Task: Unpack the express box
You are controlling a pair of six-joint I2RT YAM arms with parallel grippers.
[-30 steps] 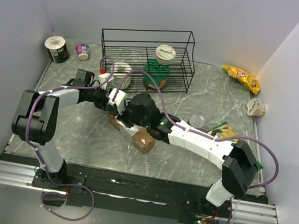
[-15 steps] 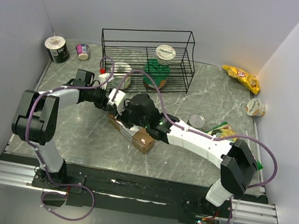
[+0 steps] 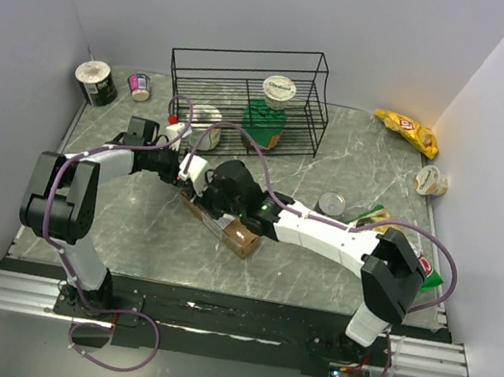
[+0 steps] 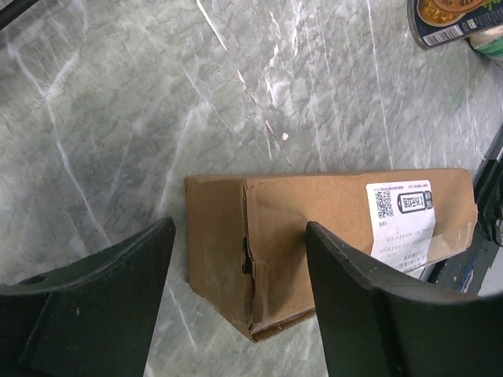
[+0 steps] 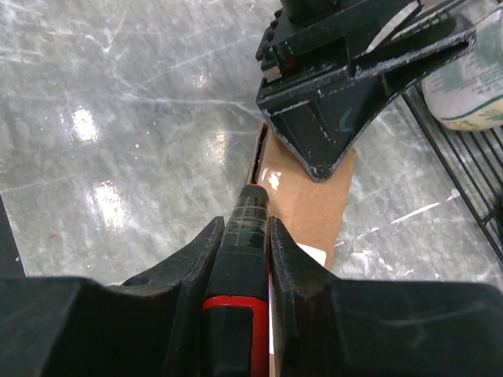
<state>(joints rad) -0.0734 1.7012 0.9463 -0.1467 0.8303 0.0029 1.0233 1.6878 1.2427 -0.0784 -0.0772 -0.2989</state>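
Note:
The express box (image 3: 241, 236) lies on the marble table, a long brown carton with a white label (image 4: 401, 220). My left gripper (image 3: 194, 173) is open, its jaws straddling the box's far-left end (image 4: 240, 229) without visibly pressing it. My right gripper (image 3: 224, 193) is shut on a black-and-red tool (image 5: 245, 251). The tool's tip rests at the edge seam on the box's top face (image 5: 310, 200). One finger of the left gripper (image 5: 330, 133) shows just beyond the tool tip in the right wrist view.
A black wire rack (image 3: 250, 91) stands behind the box with a green lidded tub (image 3: 269, 118) in it. Cups (image 3: 95, 83) stand at the back left. A yellow snack bag (image 3: 406, 128), a cup (image 3: 432, 181) and a tin (image 3: 331, 203) are on the right.
My right arm has moved down a little, lowering the tool. The left arm and the box have not moved.

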